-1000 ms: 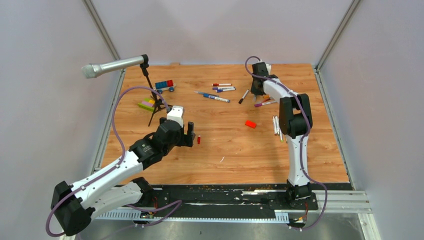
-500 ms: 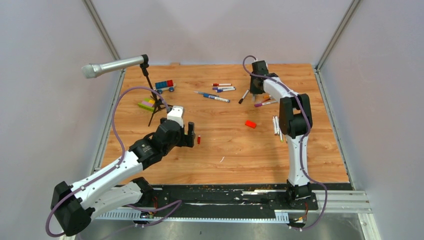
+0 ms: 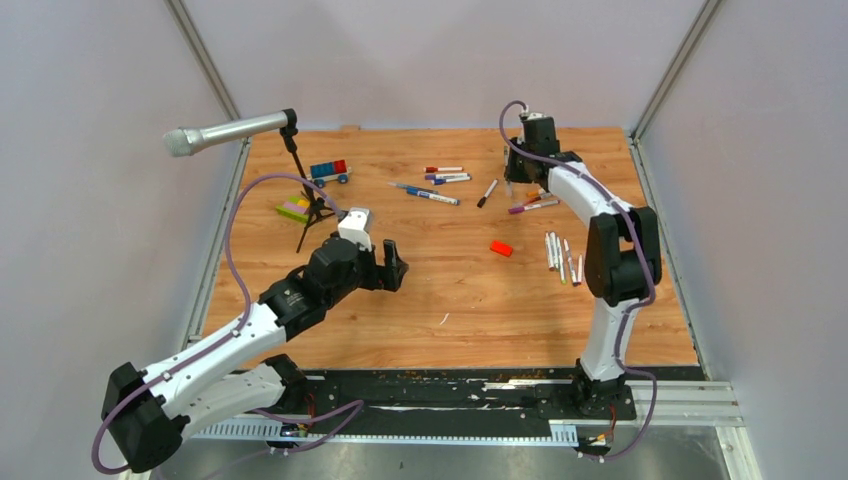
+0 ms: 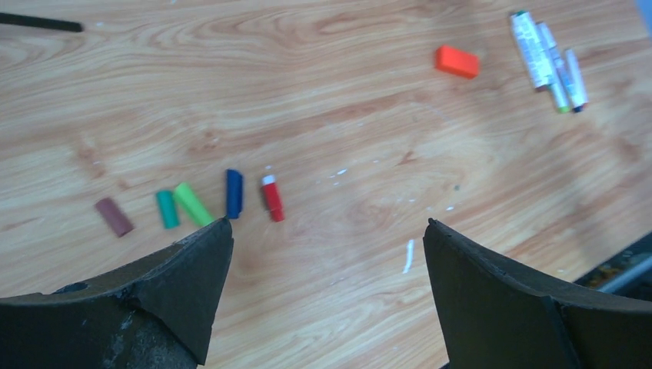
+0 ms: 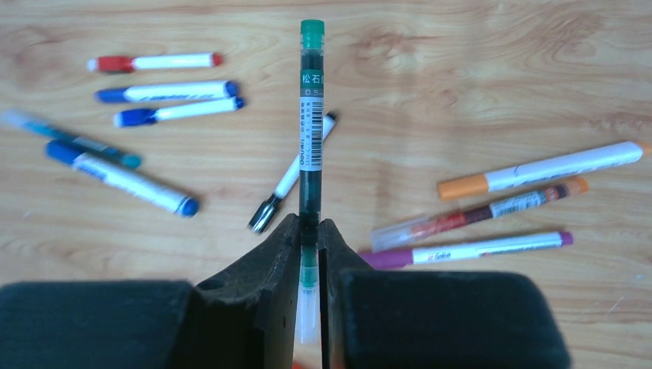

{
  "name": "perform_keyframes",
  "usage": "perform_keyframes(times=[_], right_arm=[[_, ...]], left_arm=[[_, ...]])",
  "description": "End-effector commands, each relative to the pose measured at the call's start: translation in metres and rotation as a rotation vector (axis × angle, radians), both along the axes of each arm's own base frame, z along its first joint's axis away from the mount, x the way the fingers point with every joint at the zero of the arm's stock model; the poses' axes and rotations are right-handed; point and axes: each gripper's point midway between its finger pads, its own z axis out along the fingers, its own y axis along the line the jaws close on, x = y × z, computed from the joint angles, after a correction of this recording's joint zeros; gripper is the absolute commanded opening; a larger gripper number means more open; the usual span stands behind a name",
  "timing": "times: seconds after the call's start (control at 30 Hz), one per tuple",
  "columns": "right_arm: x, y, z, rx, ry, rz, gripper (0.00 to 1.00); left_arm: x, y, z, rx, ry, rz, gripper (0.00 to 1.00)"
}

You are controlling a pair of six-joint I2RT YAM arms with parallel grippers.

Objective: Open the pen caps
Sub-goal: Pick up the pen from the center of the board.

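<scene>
Several loose pen caps lie in a row on the wood in the left wrist view: brown (image 4: 114,217), teal (image 4: 167,209), light green (image 4: 192,204), blue (image 4: 234,193) and red (image 4: 271,198). My left gripper (image 4: 328,231) hangs open just near them, with nothing between its fingers; from above the left gripper (image 3: 393,272) hides the caps. My right gripper (image 5: 309,227) is shut on a green pen (image 5: 311,115), which points away from the camera over the scattered pens, among them a purple one (image 5: 469,248) and an orange one (image 5: 538,167). Overhead, the right gripper (image 3: 512,172) is at the far middle.
An orange-red block (image 3: 501,248) lies mid-table. A few pens (image 3: 560,255) lie side by side at the right. A grey microphone (image 3: 225,131) on a black tripod (image 3: 305,205) and toy bricks (image 3: 330,172) stand at the far left. More pens (image 3: 440,180) lie at the back.
My right arm has swung right and lifted, uncovering more of the row of pens at the right. The left gripper has shifted slightly right, now covering the red cap from above.
</scene>
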Motion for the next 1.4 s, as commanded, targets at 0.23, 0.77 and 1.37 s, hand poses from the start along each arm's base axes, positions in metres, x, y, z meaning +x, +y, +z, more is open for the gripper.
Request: perform_keyframes(times=[0.23,0.77,1.37], right_arm=[[-0.086,0.036,0.081,0.430,-0.105,0.183,0.00],[-0.166,0.058,0.090,0.639,-0.071,0.312,0.00],[-0.174,0.062,0.094,0.675,-0.075,0.336,0.00]], left_arm=[[0.011,-0.090,0.065,-0.508,-0.091,-0.206,1.00],[0.044,-0.197,0.059,-0.731,0.047,-0.338,1.00],[0.063,-0.241,0.032,-0.764,0.174,-0.332,0.81]])
